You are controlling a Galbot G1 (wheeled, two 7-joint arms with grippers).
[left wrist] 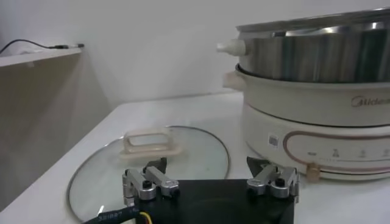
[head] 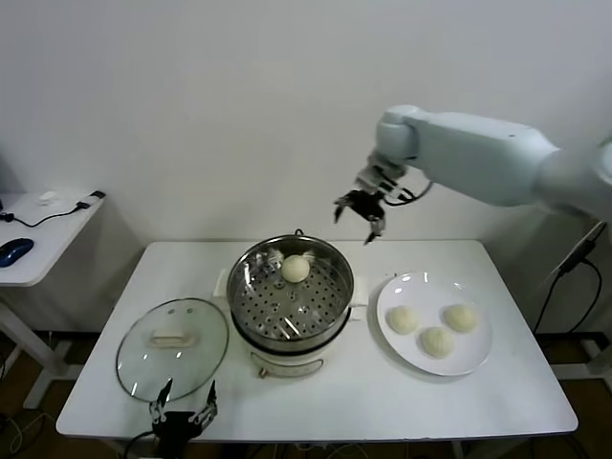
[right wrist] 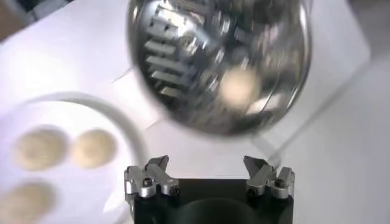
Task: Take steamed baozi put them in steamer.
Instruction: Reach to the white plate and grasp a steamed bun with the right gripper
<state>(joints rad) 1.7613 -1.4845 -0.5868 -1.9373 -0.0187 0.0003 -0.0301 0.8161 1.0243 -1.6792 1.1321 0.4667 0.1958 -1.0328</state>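
Note:
One cream-white baozi (head: pixel 295 269) lies on the perforated tray inside the shiny steel steamer (head: pixel 251 308) at the table's middle; it also shows in the right wrist view (right wrist: pixel 239 86). Three more baozi (head: pixel 402 319) (head: pixel 437 340) (head: pixel 461 316) sit on a white plate (head: pixel 475 358) to the steamer's right. My right gripper (head: pixel 359 212) hangs open and empty in the air above the gap between steamer and plate. My left gripper (head: pixel 183 411) is open and empty, low at the table's front edge, by the glass lid (head: pixel 139 368).
The round glass lid with a cream handle (left wrist: pixel 150 142) lies flat left of the steamer (left wrist: pixel 317 91). A side table (head: pixel 38 239) with a blue mouse and a cable stands at far left. A wall closes the back.

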